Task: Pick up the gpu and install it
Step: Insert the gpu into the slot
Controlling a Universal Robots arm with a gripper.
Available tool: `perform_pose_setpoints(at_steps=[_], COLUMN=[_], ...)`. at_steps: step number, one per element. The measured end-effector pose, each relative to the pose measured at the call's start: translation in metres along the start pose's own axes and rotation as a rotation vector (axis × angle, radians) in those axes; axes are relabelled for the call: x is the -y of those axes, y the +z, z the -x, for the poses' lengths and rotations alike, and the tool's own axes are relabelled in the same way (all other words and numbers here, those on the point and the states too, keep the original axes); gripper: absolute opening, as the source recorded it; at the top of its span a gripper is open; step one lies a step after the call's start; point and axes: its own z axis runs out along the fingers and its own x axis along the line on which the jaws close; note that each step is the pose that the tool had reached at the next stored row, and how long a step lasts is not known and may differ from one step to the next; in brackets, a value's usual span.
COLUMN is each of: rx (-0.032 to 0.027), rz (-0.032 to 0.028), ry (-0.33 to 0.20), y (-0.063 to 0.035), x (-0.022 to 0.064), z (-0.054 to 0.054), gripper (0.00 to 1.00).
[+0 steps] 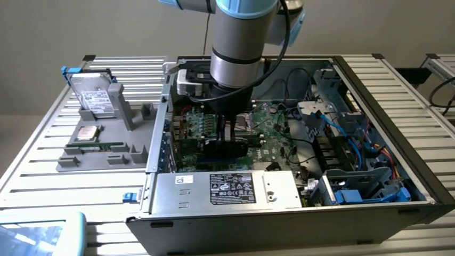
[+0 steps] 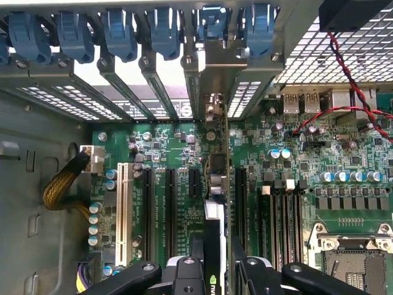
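Pickup looks done: my claw (image 1: pixel 229 136) grips narrowly on the gpu (image 2: pixel 212 246), edge-on over the motherboard (image 2: pixel 159 153) slots, twelve o'clock from the power supply (image 1: pixel 227 189) in the exterior view, with seating not yet evident.

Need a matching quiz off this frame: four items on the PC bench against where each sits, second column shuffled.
Items:
1. gpu
2. memory stick
3. power supply
4. blue latches

Places:
A. on the grey tray, outside the case
B. in a row along the rear slot brackets
C. gripped by the end effector, edge-on over the motherboard
D. silver box at the case edge nearest the exterior camera

Pairs: 1-C, 2-A, 3-D, 4-B
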Motion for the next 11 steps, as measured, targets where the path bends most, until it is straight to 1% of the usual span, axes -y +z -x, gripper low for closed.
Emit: perform_pose_setpoints(at_steps=[11], rx=[-0.0011], rz=[-0.0004], ry=[-0.011], y=[-0.0001], x=[0.0011], z=[-0.0001], gripper=[0.27])
